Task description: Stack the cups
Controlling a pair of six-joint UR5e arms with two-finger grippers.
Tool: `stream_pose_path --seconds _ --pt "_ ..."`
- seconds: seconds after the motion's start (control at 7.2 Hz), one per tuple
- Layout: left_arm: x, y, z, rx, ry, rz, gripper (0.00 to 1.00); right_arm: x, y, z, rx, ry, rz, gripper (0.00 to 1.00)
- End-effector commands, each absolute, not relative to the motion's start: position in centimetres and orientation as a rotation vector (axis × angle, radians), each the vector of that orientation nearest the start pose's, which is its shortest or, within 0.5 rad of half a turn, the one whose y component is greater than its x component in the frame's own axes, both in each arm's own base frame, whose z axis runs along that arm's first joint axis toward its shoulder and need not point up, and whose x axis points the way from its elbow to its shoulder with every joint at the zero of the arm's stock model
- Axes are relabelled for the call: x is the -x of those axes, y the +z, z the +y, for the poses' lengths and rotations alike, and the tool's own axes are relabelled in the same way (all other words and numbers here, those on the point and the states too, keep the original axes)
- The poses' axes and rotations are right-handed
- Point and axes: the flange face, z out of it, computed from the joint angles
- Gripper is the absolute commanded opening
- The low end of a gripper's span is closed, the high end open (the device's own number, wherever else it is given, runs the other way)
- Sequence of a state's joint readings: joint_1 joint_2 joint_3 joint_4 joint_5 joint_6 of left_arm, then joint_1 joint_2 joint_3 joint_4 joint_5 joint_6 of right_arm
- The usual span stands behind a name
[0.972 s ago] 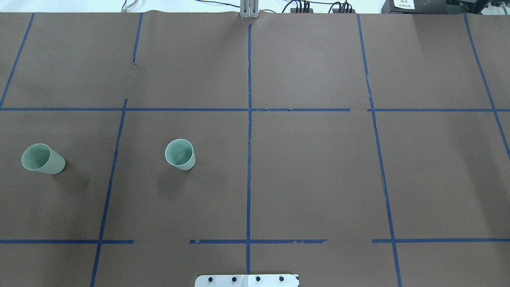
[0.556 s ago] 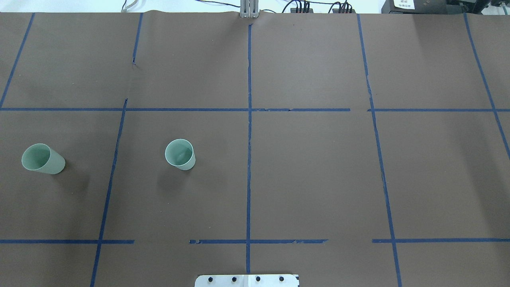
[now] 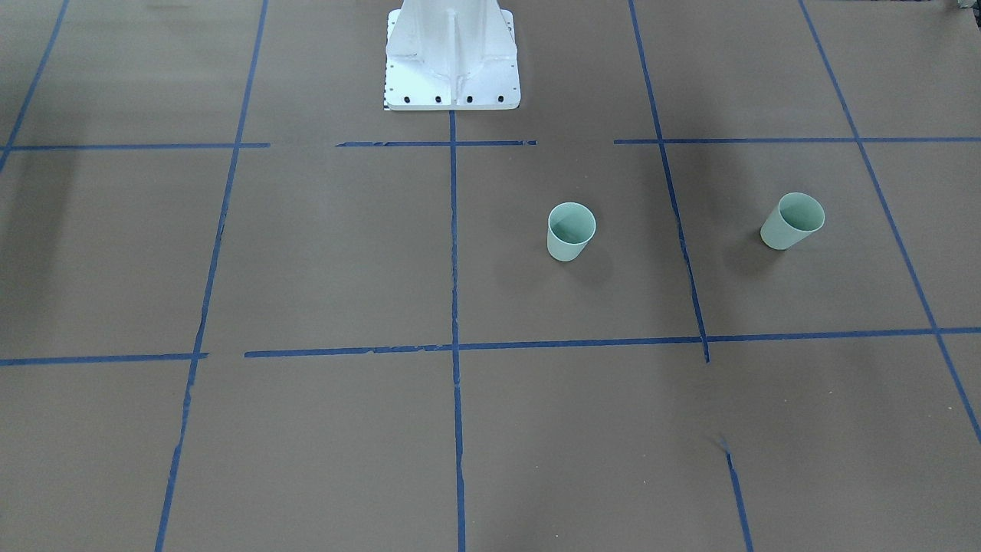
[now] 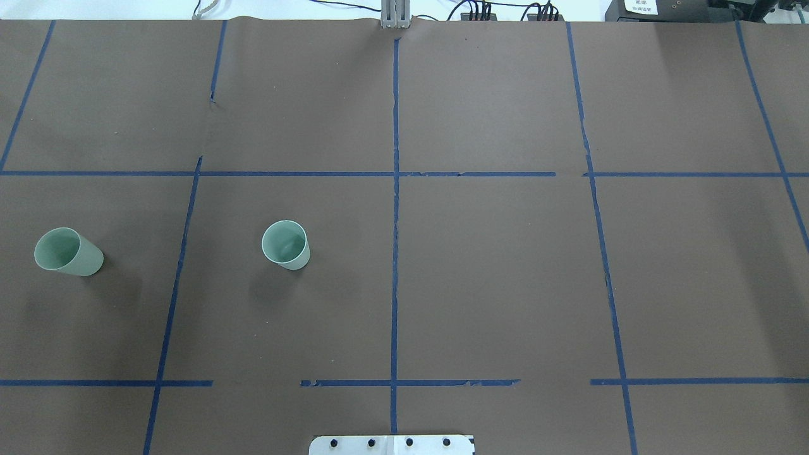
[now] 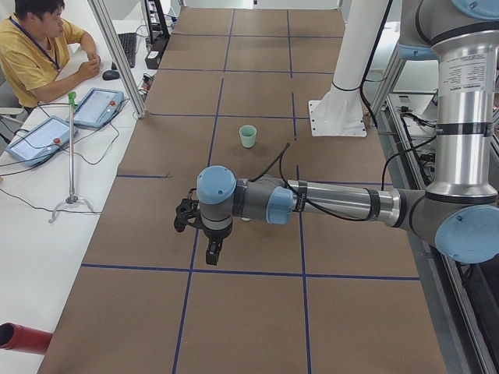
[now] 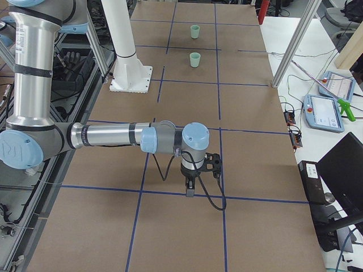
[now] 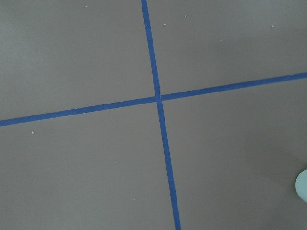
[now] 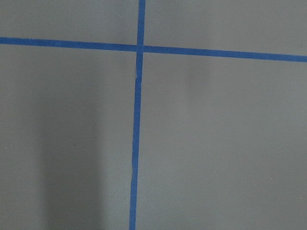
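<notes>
Two pale mint-green cups stand upright and apart on the brown table, on the robot's left half. One cup (image 4: 285,243) (image 3: 571,230) is nearer the centre line. The other cup (image 4: 66,251) (image 3: 793,220) is far out to the left. Both also show in the exterior right view, small and far off: the nearer cup (image 6: 195,59) and the farther cup (image 6: 195,32). My left gripper (image 5: 211,254) shows only in the exterior left view, above the table; I cannot tell if it is open. My right gripper (image 6: 190,190) shows only in the exterior right view, far from the cups; I cannot tell its state. A pale cup edge (image 7: 302,184) shows in the left wrist view.
The white robot base (image 3: 452,54) stands at the table's robot-side edge. Blue tape lines (image 4: 395,189) grid the brown cover. An operator (image 5: 35,47) sits at a side desk with tablets (image 5: 93,105). Cables (image 4: 480,9) run along the far edge.
</notes>
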State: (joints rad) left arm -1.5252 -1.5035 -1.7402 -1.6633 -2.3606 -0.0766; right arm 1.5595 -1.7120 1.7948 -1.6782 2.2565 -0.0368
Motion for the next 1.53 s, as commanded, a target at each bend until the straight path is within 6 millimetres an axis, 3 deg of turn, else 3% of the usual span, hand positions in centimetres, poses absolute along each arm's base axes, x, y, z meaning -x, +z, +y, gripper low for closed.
stream_pose_path --seconds 0.0,0.42,0.69,1.25,1.39 --pt "-2.9 57.1 -48.4 -0.153 -0.06 0.829 1.0 -6.6 63.0 -43.0 0.015 -0.037 -0.686 1.0" --pt "-10.9 56.3 -46.6 -0.181 -0.131 0.843 1.0 -6.6 63.0 -43.0 0.015 -0.037 -0.686 1.0" --pt "-14.5 56.6 -44.5 -0.167 -0.133 0.87 1.0 -6.5 63.0 -43.0 0.015 -0.039 -0.686 1.0" --pt "-17.3 58.9 -41.4 -0.092 -0.067 0.846 0.97 -6.6 63.0 -43.0 0.015 -0.037 -0.686 1.0" --pt "-17.4 58.9 -41.4 -0.088 -0.069 0.847 0.72 -6.6 63.1 -42.9 0.016 -0.037 -0.686 1.0"
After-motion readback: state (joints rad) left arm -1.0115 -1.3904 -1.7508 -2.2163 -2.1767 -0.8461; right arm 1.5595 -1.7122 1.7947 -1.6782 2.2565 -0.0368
